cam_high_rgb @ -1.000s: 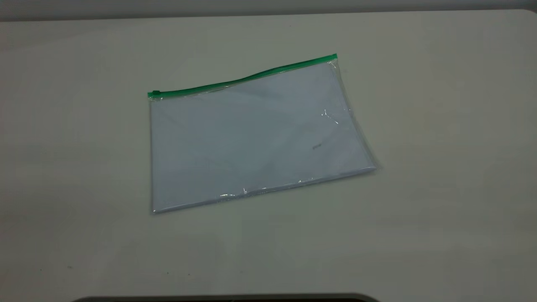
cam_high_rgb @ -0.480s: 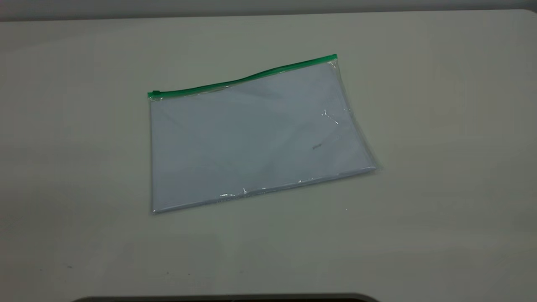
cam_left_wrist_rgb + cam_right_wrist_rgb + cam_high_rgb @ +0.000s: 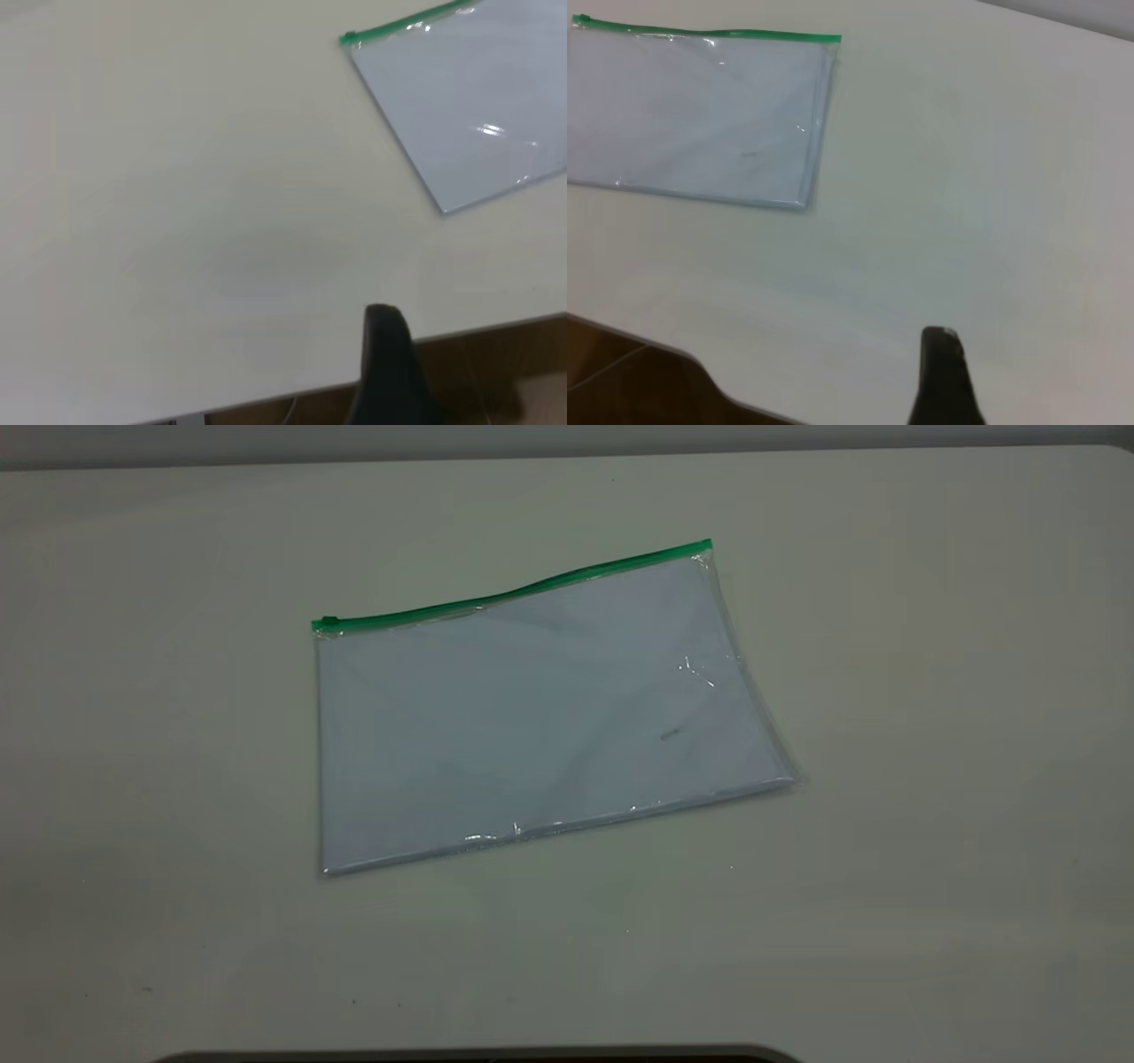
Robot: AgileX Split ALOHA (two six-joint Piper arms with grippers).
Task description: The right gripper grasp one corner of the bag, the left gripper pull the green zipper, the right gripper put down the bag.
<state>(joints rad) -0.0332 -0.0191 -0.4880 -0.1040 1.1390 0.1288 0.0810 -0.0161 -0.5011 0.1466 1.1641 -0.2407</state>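
1. Bag is lying flat on worktop, approx centre, slightly skewed.
2. Green zipper is running along bag's far edge; slider tab is sitting at its left end.
3. Both grippers are staying off the bag, near the worktop's edge.
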